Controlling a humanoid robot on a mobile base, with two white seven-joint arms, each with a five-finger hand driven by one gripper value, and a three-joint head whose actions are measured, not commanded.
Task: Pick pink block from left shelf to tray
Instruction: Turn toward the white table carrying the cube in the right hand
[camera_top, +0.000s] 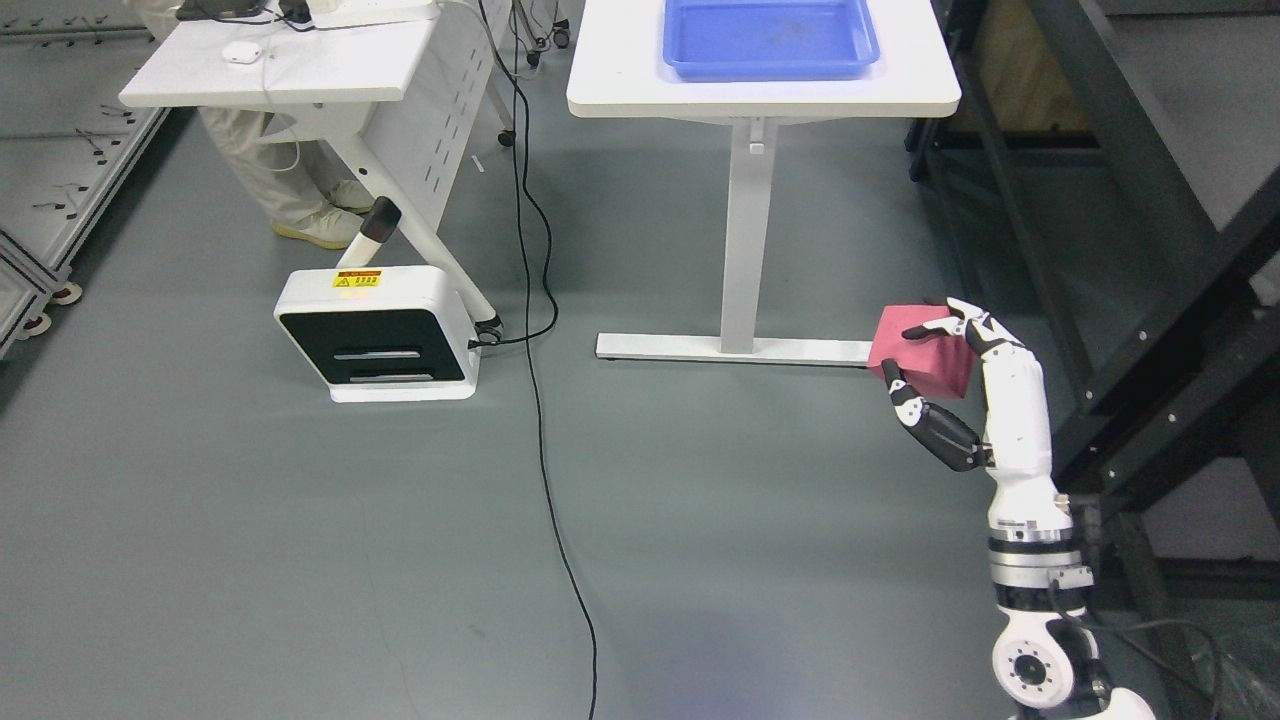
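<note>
1. The right hand (940, 365) comes in from the lower right on a white arm and is held up over the grey floor (700, 520), beside a dark metal frame (1150, 330) on the right side of the view.
2. Its fingers (975, 328) are curled over the upper edge of the pink block (915, 355), and the thumb (905, 392) presses against the block's lower near side, so the block is pinched between them.
3. The pink block is clear of the floor, carried only by the hand, and is seen just in front of the right end of the table's white foot bar (735, 348).
4. The blue tray (770, 38) lies on the white tabletop (620, 85) at the top centre, well apart from the block and higher in the view; the part of the tray that shows holds nothing.
5. A single white column (745, 235) carries that tabletop down to the foot bar.
6. At the upper left stands a second white tabletop (300, 70) with a white mouse (241, 51) on it, and behind it a person's legs and pale shoes (320, 228) show.
7. A white and black box-shaped device (375, 335) with a yellow label sits on the floor below that desk.
8. A black cable (545, 420) runs from the top of the view across the floor to the bottom edge.
9. The left arm does not show.
</note>
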